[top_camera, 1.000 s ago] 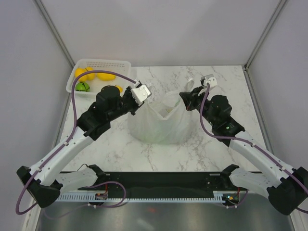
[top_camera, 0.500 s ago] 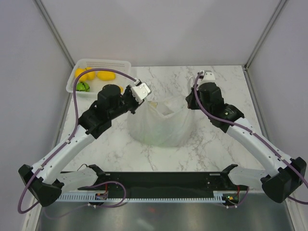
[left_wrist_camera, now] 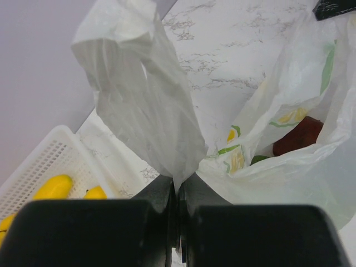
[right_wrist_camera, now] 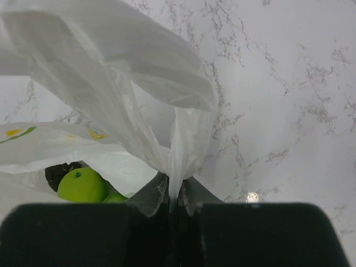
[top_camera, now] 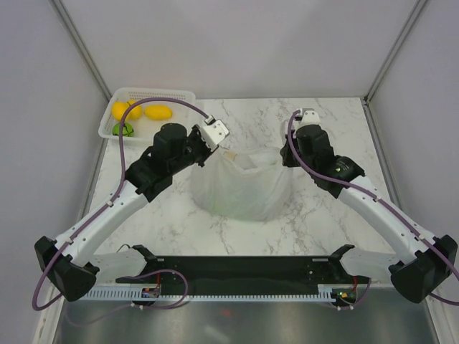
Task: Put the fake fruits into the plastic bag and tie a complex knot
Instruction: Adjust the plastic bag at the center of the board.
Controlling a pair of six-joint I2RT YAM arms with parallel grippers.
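Observation:
The plastic bag (top_camera: 244, 190) stands open in the middle of the table. My left gripper (top_camera: 214, 152) is shut on its left handle loop (left_wrist_camera: 139, 94), pinched at the jaws (left_wrist_camera: 178, 181). On the other side my right gripper (top_camera: 285, 155) is shut on the right handle loop (right_wrist_camera: 111, 72), with thin film squeezed between the fingers (right_wrist_camera: 173, 186). Inside the bag lie fake fruits: a dark red one (left_wrist_camera: 297, 136), a green apple (right_wrist_camera: 82, 185) and a black one (right_wrist_camera: 60, 172). The two loops are held apart and no knot shows.
A white perforated basket (top_camera: 154, 94) stands at the far left corner with yellow fruits (top_camera: 158, 112) and a green one (top_camera: 123, 129) in it. The left wrist view also catches the basket (left_wrist_camera: 44, 161). Walls enclose the table on both sides.
My right wrist has swung round and shifted right with its loop, pulling the bag's mouth wider. The left gripper has moved a little right and further away, still holding its loop.

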